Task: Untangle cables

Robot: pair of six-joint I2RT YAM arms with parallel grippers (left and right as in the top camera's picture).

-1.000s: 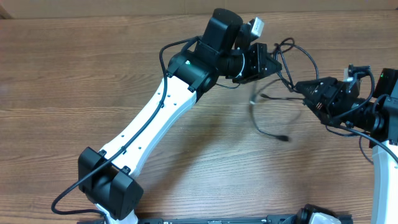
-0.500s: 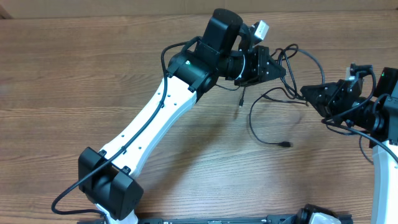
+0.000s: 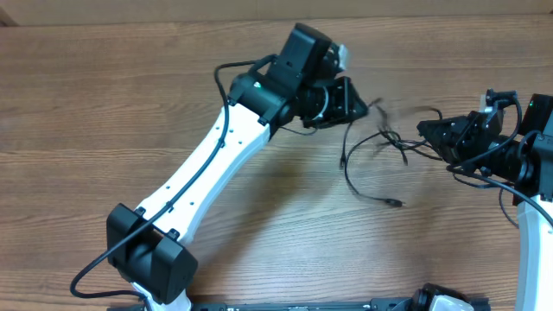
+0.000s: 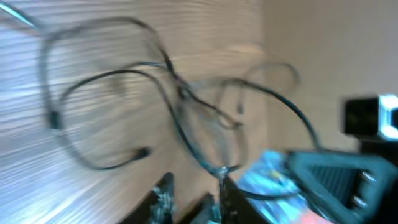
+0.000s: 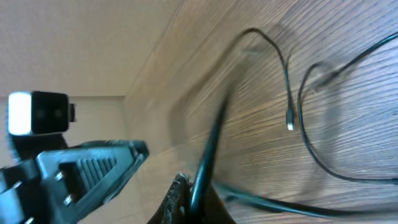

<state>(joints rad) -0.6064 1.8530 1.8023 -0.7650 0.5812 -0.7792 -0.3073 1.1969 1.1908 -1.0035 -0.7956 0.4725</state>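
The left gripper (image 3: pixel 366 103) is opening its fingers (image 4: pixel 222 190), letting go of a strand of the thin black flexible cables (image 3: pixel 385 138) at their tips; its wrist view is badly blurred, so the release itself shows only faintly. The right gripper (image 3: pixel 426 130) is clenched on another strand, which leaves its closed black fingertips (image 5: pixel 181 190) as a thick dark streak running up and away. The two grippers face each other, near but apart, and the cables are strung between them in a loose tangle; the upper strands are lifted off the surface and smeared by motion. Below the tangle a long loop sags onto the brown wood-grain table (image 3: pixel 130 104), ending in a small plug (image 3: pixel 397 204) lying flat on the wood; a second, shorter end (image 3: pixel 344 161) hangs just below the left gripper. Behind the left gripper the white arm with black joints (image 3: pixel 207 164) reaches in diagonally from the lower left; the black right arm (image 3: pixel 523 160) enters from the right edge.
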